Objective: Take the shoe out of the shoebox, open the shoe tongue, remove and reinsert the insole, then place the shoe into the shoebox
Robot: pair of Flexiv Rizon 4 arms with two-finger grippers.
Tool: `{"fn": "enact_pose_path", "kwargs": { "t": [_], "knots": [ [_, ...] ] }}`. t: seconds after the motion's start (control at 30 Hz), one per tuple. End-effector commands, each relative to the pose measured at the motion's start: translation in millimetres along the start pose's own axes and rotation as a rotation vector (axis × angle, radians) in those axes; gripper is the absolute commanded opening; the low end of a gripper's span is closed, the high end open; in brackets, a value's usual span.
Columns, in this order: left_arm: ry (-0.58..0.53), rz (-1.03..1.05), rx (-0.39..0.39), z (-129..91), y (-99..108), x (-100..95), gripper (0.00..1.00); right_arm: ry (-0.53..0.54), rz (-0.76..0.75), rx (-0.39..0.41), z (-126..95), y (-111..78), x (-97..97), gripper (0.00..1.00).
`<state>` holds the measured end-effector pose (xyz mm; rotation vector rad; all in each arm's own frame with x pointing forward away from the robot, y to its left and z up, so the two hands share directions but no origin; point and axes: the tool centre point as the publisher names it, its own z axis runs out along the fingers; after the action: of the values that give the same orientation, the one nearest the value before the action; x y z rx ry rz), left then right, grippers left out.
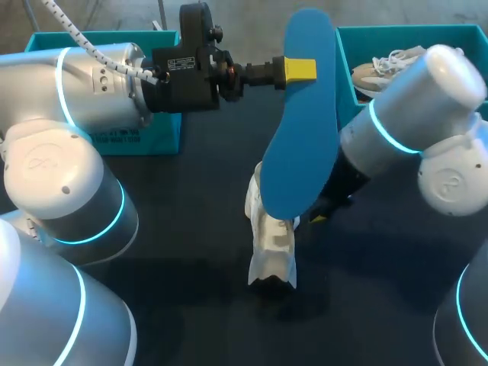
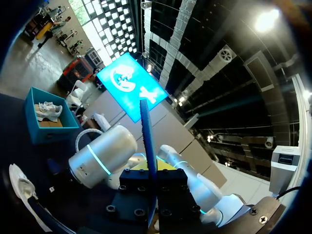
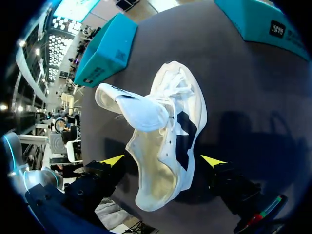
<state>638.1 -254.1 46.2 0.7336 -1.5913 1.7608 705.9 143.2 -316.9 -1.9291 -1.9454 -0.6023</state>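
Dark bench [image 1: 191, 198]. White shoe [image 1: 272, 242] lies mid-bench, tongue flipped open. Right claw [image 3: 163, 160] is spread open either side of its heel end, not touching. Above it, left claw [image 1: 301, 70] pinches the blue insole [image 1: 301, 145] near one end. It's likely light, bendy foam, so grip nearer mid-length for reinserting.

This looks like a robot lab, a place where robots are tried out; two big white robot arms with glowing blue rings, the left arm [image 1: 69, 191] and the right arm [image 1: 442, 84], lean over a dark surface [image 1: 183, 229]; on it are practice things: a teal left shoebox [image 1: 145, 141], a teal right shoebox [image 1: 347, 69] and a white shoe [image 1: 273, 240]; the left arm holds up a blue insole [image 1: 305, 114].
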Motion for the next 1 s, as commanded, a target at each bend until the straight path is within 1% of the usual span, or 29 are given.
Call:
{"fn": "enact_pose_path", "kwargs": {
  "t": [0.03, 0.27, 0.33, 0.4, 0.53, 0.63, 0.8, 0.83, 0.87, 0.93, 1.0],
  "knots": [
    [-0.001, 0.000, 0.001, 0.6, 1.3, -0.1, 0.00, 0.021, -0.001, -0.005, -8.6, -4.6, -4.9, 1.00],
    [-0.001, 0.000, 0.001, 0.6, 1.3, -0.1, 0.00, 0.021, -0.001, -0.005, -8.6, -4.6, -4.9, 1.00],
    [-0.001, 0.000, 0.001, 0.6, 1.3, -0.1, 0.00, 0.094, 0.017, 0.019, -14.6, 0.7, -7.0, 1.00],
    [-0.001, 0.000, 0.001, 0.6, 1.3, -0.1, 0.00, 0.160, 0.050, 0.039, -25.0, 7.4, -7.4, 1.00],
    [-0.001, 0.000, 0.001, 0.6, 1.3, -0.1, 0.00, 0.250, 0.075, 0.056, -46.8, 16.9, -5.5, 1.00],
    [-0.001, 0.000, 0.001, 0.6, 1.3, -0.1, 0.00, 0.343, 0.107, 0.072, -62.8, 23.0, -2.6, 1.00],
    [-0.001, 0.000, 0.001, 0.6, 1.3, -0.1, 0.00, 0.412, 0.099, 0.095, -82.6, 28.3, 8.0, 1.00],
    [-0.001, 0.000, 0.001, 0.6, 1.3, -0.1, 0.00, 0.450, 0.107, 0.107, -86.8, 29.5, 11.1, 1.00],
    [-0.001, 0.000, 0.001, 0.6, 1.3, -0.1, 0.00, 0.466, 0.110, 0.113, -89.0, 30.2, 12.6, 1.00],
    [-0.001, 0.000, 0.001, 0.6, 1.3, -0.1, 0.00, 0.493, 0.114, 0.122, -96.6, 32.7, 17.7, 1.00],
    [-0.001, 0.000, 0.001, 0.6, 1.3, -0.1, 0.00, 0.498, 0.125, 0.120, -103.5, 35.5, 21.5, 1.00]
  ]
}}
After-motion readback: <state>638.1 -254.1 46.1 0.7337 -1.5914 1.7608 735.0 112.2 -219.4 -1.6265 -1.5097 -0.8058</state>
